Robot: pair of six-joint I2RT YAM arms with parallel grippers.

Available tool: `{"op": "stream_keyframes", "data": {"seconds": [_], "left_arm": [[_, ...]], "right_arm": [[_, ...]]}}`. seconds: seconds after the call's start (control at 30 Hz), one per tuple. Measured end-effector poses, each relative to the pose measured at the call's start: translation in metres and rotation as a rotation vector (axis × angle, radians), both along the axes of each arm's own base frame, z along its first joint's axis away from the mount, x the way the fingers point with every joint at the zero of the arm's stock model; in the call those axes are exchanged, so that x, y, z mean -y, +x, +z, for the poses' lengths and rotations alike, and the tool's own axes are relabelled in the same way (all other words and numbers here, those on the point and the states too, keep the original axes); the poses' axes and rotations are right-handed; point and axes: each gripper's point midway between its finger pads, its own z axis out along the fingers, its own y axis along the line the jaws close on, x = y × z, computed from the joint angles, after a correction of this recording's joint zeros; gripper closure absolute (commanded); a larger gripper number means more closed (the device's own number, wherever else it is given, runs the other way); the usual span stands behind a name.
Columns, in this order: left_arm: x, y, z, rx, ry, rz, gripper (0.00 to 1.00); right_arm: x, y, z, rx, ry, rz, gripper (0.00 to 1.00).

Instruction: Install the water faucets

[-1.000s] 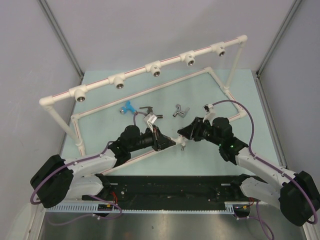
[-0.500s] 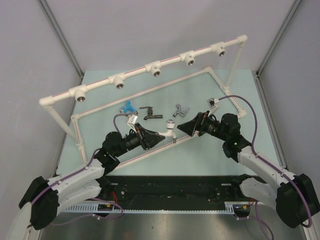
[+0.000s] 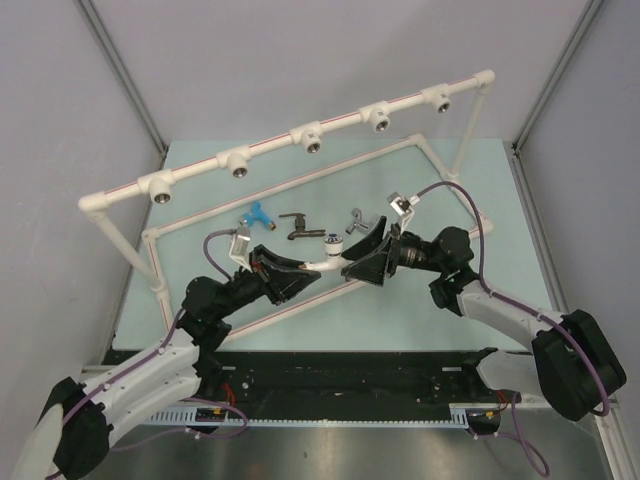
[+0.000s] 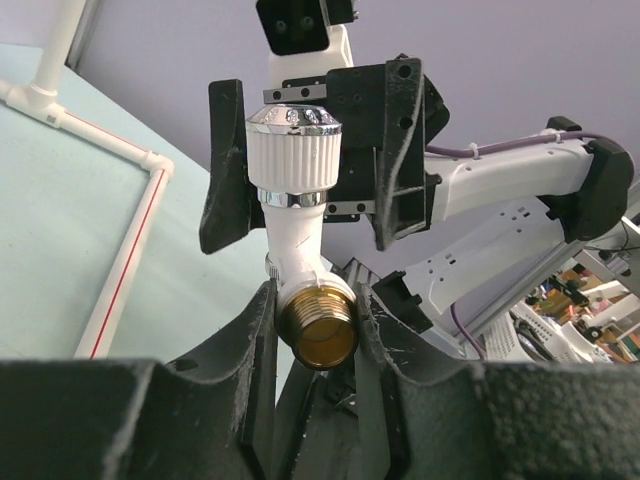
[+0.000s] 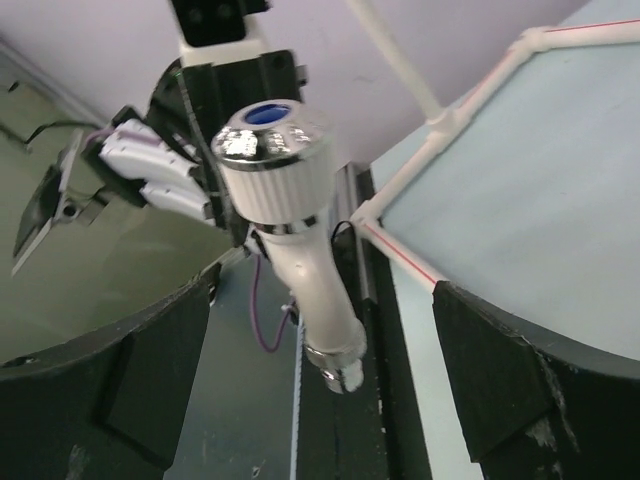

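Top view: the left jaws are clenched on the white faucet, holding it above the middle of the bench. The right jaws are released and spread to either side of its knob. The blue faucet, dark faucet and silver-grey faucet lie in a row just behind, inside the pipe frame.

Left wrist: the black fingers pinch the faucet's brass threaded end.

Right wrist: the faucet sits between the wide-set fingers, touching neither.

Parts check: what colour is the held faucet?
The faucet is white; left wrist view shows it best.
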Motion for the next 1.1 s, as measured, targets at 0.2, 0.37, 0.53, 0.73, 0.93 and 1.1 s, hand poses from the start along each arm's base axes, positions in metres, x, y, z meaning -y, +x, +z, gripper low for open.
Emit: {"op": "stream_keyframes", "data": {"seconds": [0.2, 0.37, 0.53, 0.73, 0.93, 1.1], "left_arm": [[0.003, -0.002, -0.003, -0.013, 0.003, -0.025, 1.00], [0.003, -0.002, -0.002, -0.011, -0.002, -0.029, 1.00], [0.003, -0.003, 0.003, 0.002, -0.015, -0.029, 1.00], [0.002, -0.004, 0.005, 0.008, -0.019, -0.031, 1.00], [0.002, -0.006, 0.008, 0.019, -0.027, -0.036, 1.00], [0.001, -0.009, 0.012, 0.024, -0.042, -0.045, 0.96]], "right_arm": [[-0.013, -0.018, 0.018, 0.071, 0.049, 0.103, 0.13], [-0.023, -0.024, 0.030, 0.113, 0.078, 0.143, 0.18], [-0.031, -0.029, 0.025, 0.097, 0.081, 0.175, 0.25], [-0.036, -0.031, 0.021, 0.084, 0.087, 0.193, 0.38], [-0.039, -0.030, 0.020, 0.080, 0.092, 0.197, 0.55], [-0.040, -0.029, 0.021, 0.091, 0.097, 0.200, 0.82]]}}
